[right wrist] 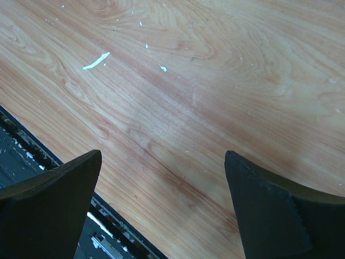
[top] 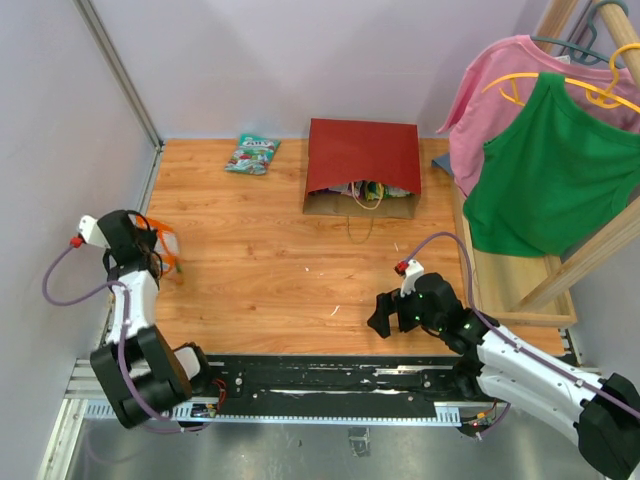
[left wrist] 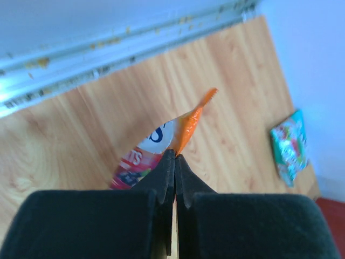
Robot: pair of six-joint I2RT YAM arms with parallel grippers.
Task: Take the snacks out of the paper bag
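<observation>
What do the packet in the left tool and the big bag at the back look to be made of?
The orange packet looks like thin glossy printed plastic film: it shines and its edge pinches to a crinkled point in the shut left tool. The paper bag seems matte paper, dark red outside with a brown kraft strip at its mouth, lying flat.

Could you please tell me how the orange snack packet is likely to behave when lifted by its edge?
Probably floppy: the left gripper pinches the orange packet only by its crimped edge, and the rest bends away. Likely light, since it looks like thin film. Its glossy wrapper could slip.
</observation>
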